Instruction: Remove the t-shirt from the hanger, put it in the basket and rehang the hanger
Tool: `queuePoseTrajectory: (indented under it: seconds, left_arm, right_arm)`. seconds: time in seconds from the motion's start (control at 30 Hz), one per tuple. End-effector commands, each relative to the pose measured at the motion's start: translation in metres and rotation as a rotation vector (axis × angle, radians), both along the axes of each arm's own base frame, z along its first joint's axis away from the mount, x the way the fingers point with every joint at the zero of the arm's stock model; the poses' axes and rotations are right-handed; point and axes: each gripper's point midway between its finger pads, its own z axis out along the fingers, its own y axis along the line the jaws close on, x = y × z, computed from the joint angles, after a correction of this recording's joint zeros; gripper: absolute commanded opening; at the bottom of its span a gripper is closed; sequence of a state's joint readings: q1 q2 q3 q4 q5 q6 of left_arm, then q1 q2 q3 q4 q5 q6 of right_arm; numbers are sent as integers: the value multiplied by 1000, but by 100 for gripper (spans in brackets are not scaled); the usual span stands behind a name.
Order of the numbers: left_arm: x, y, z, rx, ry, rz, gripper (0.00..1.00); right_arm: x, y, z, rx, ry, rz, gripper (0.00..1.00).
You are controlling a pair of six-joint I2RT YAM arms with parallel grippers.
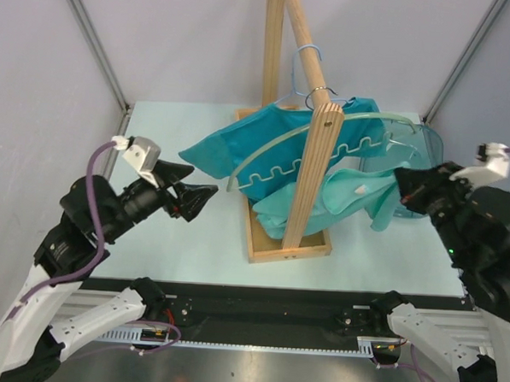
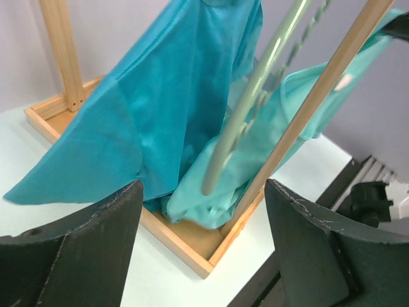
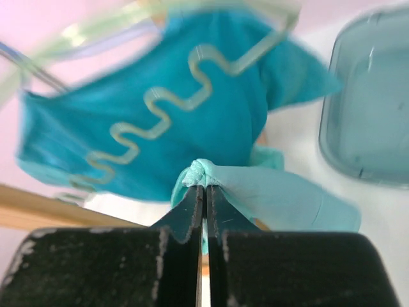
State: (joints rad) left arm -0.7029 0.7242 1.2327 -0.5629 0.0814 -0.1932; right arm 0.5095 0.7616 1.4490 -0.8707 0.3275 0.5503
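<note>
Dark fingers (image 2: 77, 256) of the left hand (image 1: 200, 185), cut off at the frame's edge, stand spread wide and empty. Ahead of them the hanger hangs bare, the t-shirt (image 1: 240, 147) already off it. Right hand (image 3: 204, 190) is pressed together, pinching a pale, blurred fold of the cloth.

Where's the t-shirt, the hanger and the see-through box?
t-shirt (image 1: 227, 151): top view, its pale end in the right hand.
hanger (image 2: 217, 160): left wrist view, its pale green arm.
see-through box (image 3: 370, 96): right wrist view, its bare floor.
</note>
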Motion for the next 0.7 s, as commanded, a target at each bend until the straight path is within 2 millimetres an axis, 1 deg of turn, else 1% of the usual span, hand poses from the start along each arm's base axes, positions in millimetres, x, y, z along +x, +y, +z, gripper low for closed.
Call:
queuePoseTrajectory:
  seconds: [0.0, 0.07, 0.1, 0.17, 0.23, 0.3, 0.33, 0.4, 0.43, 0.5, 0.53, 0.57, 0.6, 0.67]
  left_arm:
    - [0, 15, 13, -107, -19, 81, 81]
    - [-1, 15, 7, -121, -4, 81, 81]
    - [-1, 14, 4, -129, 10, 82, 81]
    - [-1, 13, 3, -144, 11, 81, 81]
    - [1, 10, -3, -148, 25, 82, 80]
    - [3, 9, -6, -151, 34, 81, 80]
    - [2, 8, -6, -153, 34, 78, 80]
    - [4, 8, -8, -147, 35, 81, 80]
    - [4, 8, -7, -147, 31, 82, 80]
    - [5, 8, -7, -144, 28, 84, 80]
    - [5, 8, -7, -143, 27, 82, 80]
    - [5, 8, -6, -144, 23, 82, 80]
    - [5, 8, -5, -142, 20, 82, 80]
    - [6, 7, -6, -141, 21, 82, 80]
  right_arm:
    - [-23, -41, 32, -57, -85, -115, 0]
    - [-28, -46, 36, -50, -101, -128, 0]
    - [-28, -46, 35, -51, -100, -132, 0]
    - [-27, -48, 33, -62, -98, -138, 0]
    - [-28, -51, 35, -67, -104, -152, 0]
    - [-31, -60, 41, -78, -118, -186, 0]
    - [-39, -67, 54, -60, -151, -203, 0]
    - [-49, -79, 66, -55, -186, -232, 0]
    - [-57, -85, 77, -38, -215, -239, 0]
    - [-65, -93, 83, -34, -225, -252, 0]
    - [-71, -98, 88, -18, -240, -258, 0]
    - [-73, -100, 87, -20, -235, -260, 0]
    - [-77, -107, 87, -13, -240, -280, 0]
    - [-78, -109, 82, 1, -231, -279, 0]
